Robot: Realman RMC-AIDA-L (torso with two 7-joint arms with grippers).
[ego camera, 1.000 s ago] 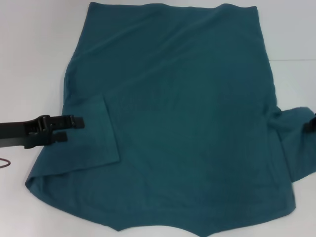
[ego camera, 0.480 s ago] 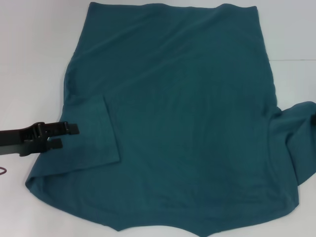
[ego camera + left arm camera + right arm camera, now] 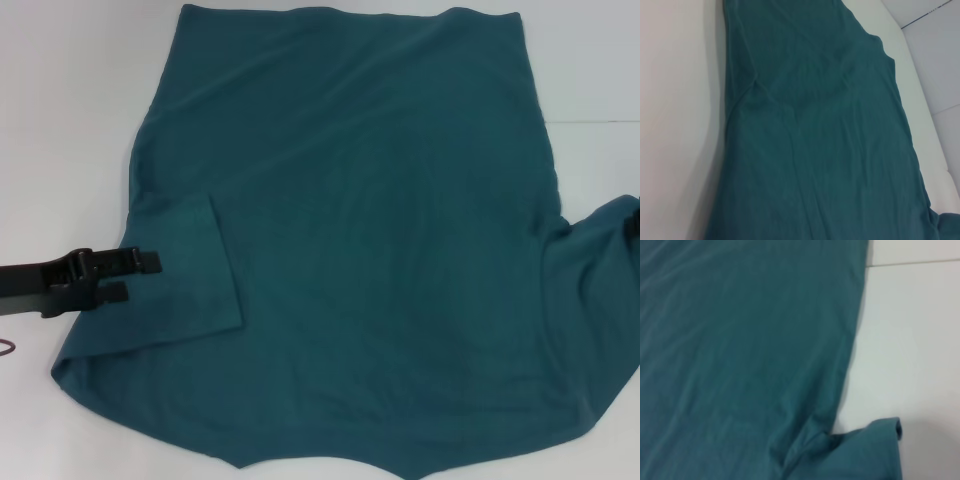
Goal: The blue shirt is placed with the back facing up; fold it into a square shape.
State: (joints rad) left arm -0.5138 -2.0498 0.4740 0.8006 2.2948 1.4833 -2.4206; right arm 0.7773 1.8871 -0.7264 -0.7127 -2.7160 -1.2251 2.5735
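Observation:
The blue shirt [image 3: 380, 230] lies spread over the white table and fills most of the head view. Its left sleeve [image 3: 185, 275] is folded inward onto the body. My left gripper [image 3: 132, 277] hovers at the shirt's left edge over that folded sleeve, open, with nothing between its fingers. At the right border of the view only a dark bit of my right gripper [image 3: 633, 226] shows, and the right sleeve [image 3: 600, 235] is bunched and lifted against it. The right wrist view shows the shirt's side edge [image 3: 850, 355] and the sleeve's hem [image 3: 890, 430].
White table [image 3: 70, 110] surrounds the shirt on the left and right [image 3: 600, 80]. A seam line in the surface runs at the far right [image 3: 600, 122]. A small dark loop [image 3: 6, 347] lies at the left edge.
My left gripper drew back a little to the left, then stayed still. On the right, the sleeve rose and bunched up along with my right gripper.

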